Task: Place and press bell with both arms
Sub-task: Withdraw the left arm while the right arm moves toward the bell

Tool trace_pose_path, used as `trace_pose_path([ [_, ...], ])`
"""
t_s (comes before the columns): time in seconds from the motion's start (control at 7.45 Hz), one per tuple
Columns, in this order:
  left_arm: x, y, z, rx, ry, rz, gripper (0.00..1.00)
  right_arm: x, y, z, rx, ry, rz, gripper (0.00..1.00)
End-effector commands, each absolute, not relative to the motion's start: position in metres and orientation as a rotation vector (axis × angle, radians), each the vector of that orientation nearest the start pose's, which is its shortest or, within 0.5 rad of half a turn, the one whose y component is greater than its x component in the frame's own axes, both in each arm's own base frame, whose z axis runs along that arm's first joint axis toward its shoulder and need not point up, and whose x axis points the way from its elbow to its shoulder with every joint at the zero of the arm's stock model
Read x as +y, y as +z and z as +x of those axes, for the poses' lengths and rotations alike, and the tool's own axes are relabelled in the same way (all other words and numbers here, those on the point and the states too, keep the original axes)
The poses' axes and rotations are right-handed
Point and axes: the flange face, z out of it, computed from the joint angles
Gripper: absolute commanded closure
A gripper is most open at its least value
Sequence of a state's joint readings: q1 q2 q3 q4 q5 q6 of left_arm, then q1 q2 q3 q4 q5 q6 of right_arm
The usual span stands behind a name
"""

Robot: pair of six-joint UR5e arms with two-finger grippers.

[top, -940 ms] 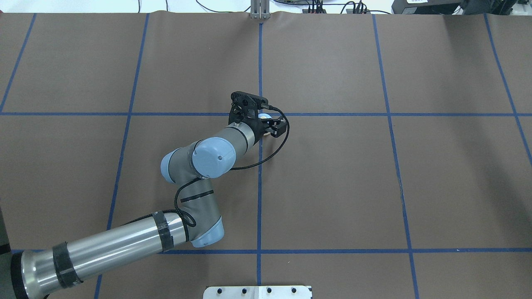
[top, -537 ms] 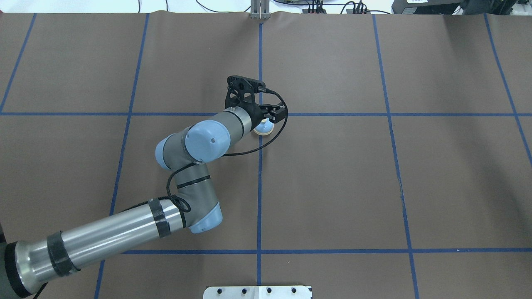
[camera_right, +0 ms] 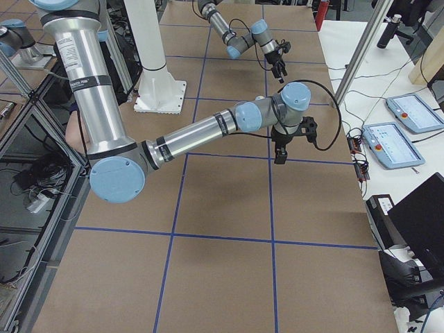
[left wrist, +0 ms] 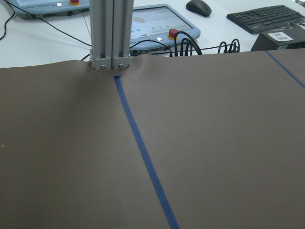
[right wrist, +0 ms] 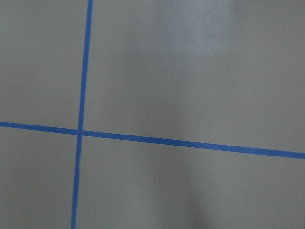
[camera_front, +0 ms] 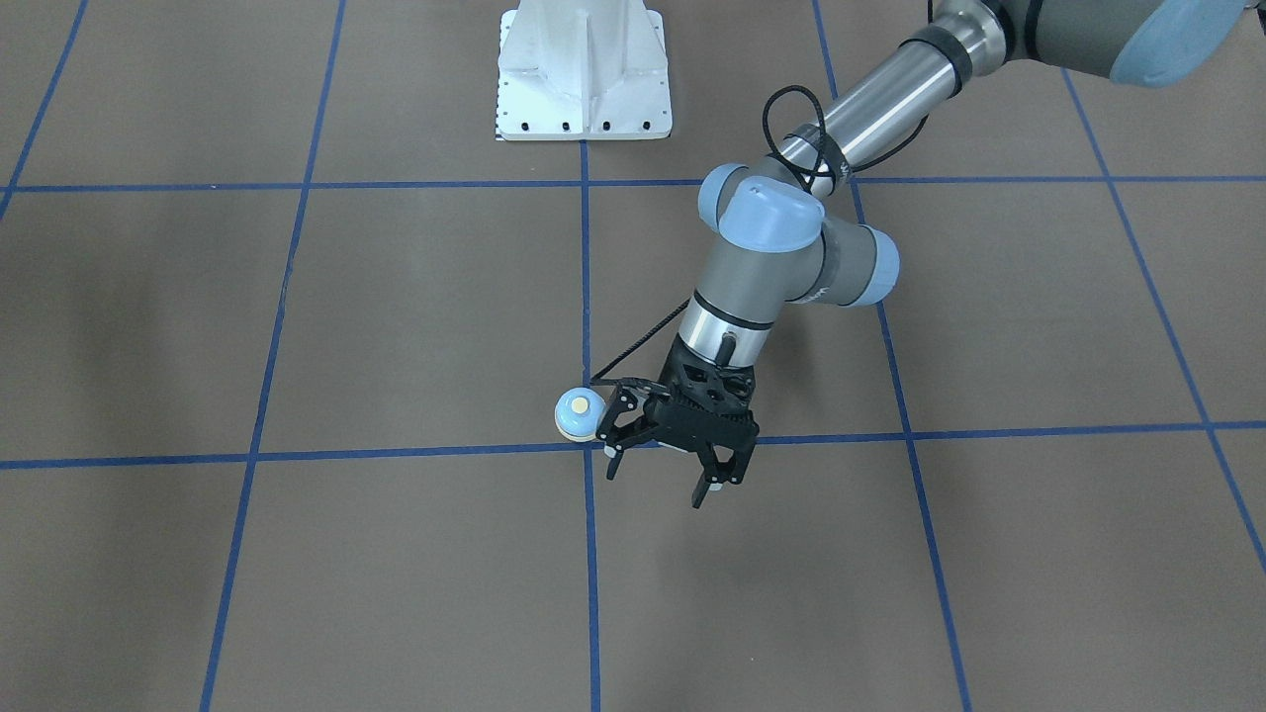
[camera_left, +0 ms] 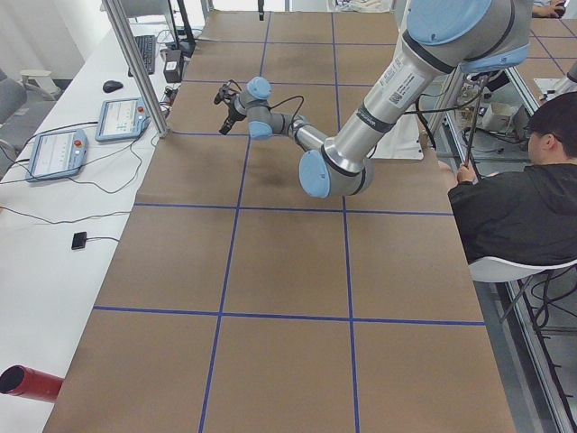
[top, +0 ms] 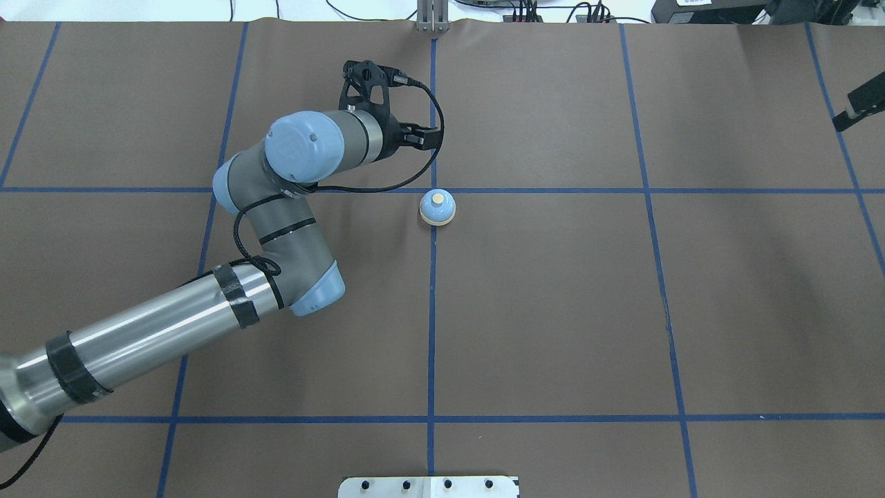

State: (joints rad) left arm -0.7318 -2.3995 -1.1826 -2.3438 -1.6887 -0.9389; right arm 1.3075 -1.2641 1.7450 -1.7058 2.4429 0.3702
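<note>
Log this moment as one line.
bell: upright on table | left hand: open, empty, clear of bell | right hand: away from bell, grip unclear

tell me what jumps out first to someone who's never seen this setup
The big grey-and-silver left arm dominates, reaching in from the lower left of the overhead view, with its left gripper open near the table's middle. Next comes the small light-blue bell, which sits alone on the brown table by a crossing of the blue tape lines, with nothing touching it.

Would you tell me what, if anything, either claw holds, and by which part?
Nothing: the left claw is open and empty, the bell stands free; nothing shows in the right claw.
</note>
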Motion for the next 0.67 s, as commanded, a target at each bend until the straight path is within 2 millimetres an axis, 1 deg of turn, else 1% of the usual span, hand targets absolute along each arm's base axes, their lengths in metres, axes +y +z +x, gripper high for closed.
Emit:
trace_pose_path([
  [0.0, -0.655, 0.232, 0.439, 0.942, 0.021, 0.536, 0.00, -0.599, 0.322, -0.192, -0.917, 0.041, 0.006, 0.00],
  [0.13, -0.662, 0.252, 0.400, 0.910, 0.046, 0.486, 0.00, -0.594, 0.288, -0.233, -0.920, 0.060, -0.004, 0.01],
  [0.27, -0.662, 0.287, 0.348, 0.871, 0.086, 0.456, 0.00, -0.586, 0.265, -0.270, -0.901, 0.115, -0.016, 0.05],
  [0.4, -0.651, 0.326, 0.303, 0.829, 0.142, 0.463, 0.00, -0.572, 0.237, -0.316, -0.892, 0.144, -0.027, 0.25],
  [0.54, -0.649, 0.355, 0.259, 0.807, 0.159, 0.451, 0.00, -0.569, 0.207, -0.363, -0.872, 0.173, -0.012, 0.55],
])
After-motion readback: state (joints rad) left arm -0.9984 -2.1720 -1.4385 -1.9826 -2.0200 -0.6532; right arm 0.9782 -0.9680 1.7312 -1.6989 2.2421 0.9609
